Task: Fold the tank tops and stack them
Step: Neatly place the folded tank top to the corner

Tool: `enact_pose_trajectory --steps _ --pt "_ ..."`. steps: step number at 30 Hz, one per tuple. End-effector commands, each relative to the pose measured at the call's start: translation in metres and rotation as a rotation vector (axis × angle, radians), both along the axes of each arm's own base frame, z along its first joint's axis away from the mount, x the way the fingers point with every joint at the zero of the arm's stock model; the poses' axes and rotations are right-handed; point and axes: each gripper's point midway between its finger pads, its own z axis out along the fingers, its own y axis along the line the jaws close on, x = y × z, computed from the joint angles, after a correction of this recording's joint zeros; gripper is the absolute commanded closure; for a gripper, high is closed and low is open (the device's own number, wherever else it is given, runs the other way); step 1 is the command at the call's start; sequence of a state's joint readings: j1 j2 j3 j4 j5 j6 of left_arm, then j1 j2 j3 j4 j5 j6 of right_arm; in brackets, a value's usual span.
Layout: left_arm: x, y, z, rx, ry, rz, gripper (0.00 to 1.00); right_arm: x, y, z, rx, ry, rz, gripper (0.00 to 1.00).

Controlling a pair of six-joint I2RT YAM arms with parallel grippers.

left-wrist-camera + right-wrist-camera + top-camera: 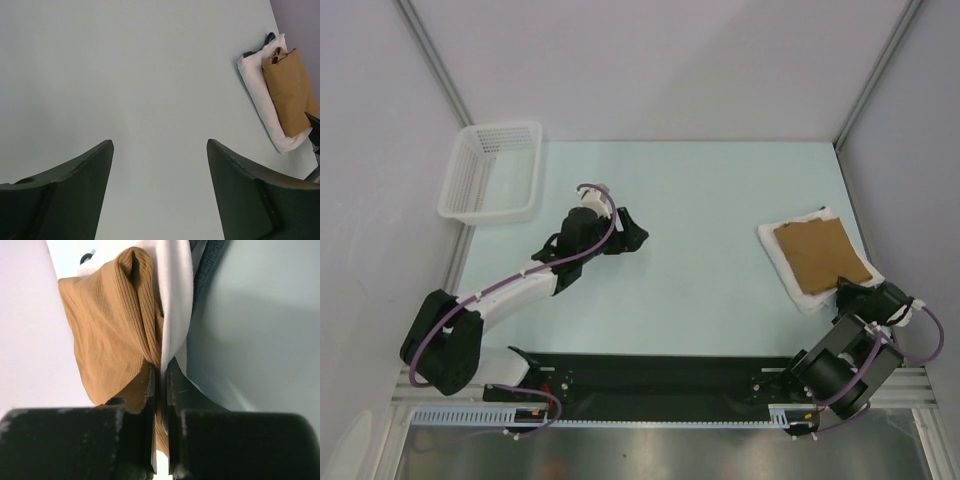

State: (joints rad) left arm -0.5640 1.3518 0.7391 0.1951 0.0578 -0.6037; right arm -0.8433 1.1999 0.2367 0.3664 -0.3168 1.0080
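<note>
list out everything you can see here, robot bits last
basket: one, white plastic lattice, far left corner of the table
tan tank top: one, tan-brown, folded, lying on the white top at the table's right side
white tank top: one, white with dark trim, folded, under the tan one
table: one, pale blue-green, between pale walls
left arm: one, white and black, reaching toward mid-table
right arm: one, black, near right corner
left gripper: one, black, open over bare table
right gripper: one, black, shut on the white top's edge
</note>
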Motion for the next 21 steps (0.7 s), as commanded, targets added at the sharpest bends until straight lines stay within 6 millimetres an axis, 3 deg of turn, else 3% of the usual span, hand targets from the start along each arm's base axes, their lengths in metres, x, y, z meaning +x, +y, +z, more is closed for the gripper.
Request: enact_pose_trajectory --steps 1,3,4,5,7,9,10,11,13,15,18,19,21 --pt "-0.007 0.003 0.016 -0.032 -0.029 -0.006 0.19 -0.011 -0.027 0.018 -0.058 -0.023 -0.162 0.93" --pt "-0.009 0.006 0.02 -0.032 -0.036 -0.001 0.19 -0.011 -0.032 0.03 -0.096 0.005 -0.14 0.63" --pt "-0.011 0.008 0.019 -0.029 -0.036 0.002 0.18 -0.014 -0.033 0.033 -0.104 0.072 -0.126 0.37" --pt "-0.011 0.01 0.022 -0.025 -0.044 0.011 0.18 -0.018 -0.036 0.044 -0.132 0.086 -0.14 0.28" --pt "-0.014 0.017 0.03 -0.02 -0.06 0.027 0.15 -0.038 -0.04 0.046 -0.155 0.195 -0.186 0.18" --pt "-0.017 0.024 0.032 0.005 -0.064 0.047 0.12 -0.053 -0.056 0.08 -0.26 0.23 -0.285 0.17" --pt "-0.017 0.028 0.041 0.008 -0.085 0.057 0.1 -0.063 -0.055 0.081 -0.264 0.286 -0.304 0.05" --pt "-0.016 0.034 0.042 0.034 -0.097 0.075 0.09 -0.065 -0.062 0.105 -0.329 0.302 -0.316 0.04" --pt "-0.015 0.044 0.045 0.077 -0.105 0.111 0.06 -0.073 -0.064 0.116 -0.361 0.379 -0.327 0.03" --pt "-0.019 0.056 0.044 0.115 -0.097 0.139 0.05 -0.047 -0.059 0.15 -0.47 0.303 -0.191 0.03" --pt "-0.024 0.067 0.046 0.135 -0.117 0.173 0.04 0.008 -0.014 0.182 -0.594 0.214 0.099 0.0" --pt "-0.025 0.07 0.046 0.142 -0.124 0.178 0.03 0.034 0.026 0.186 -0.626 0.173 0.256 0.0" --pt "-0.026 0.075 0.049 0.148 -0.14 0.189 0.02 0.06 0.069 0.194 -0.69 0.122 0.431 0.0"
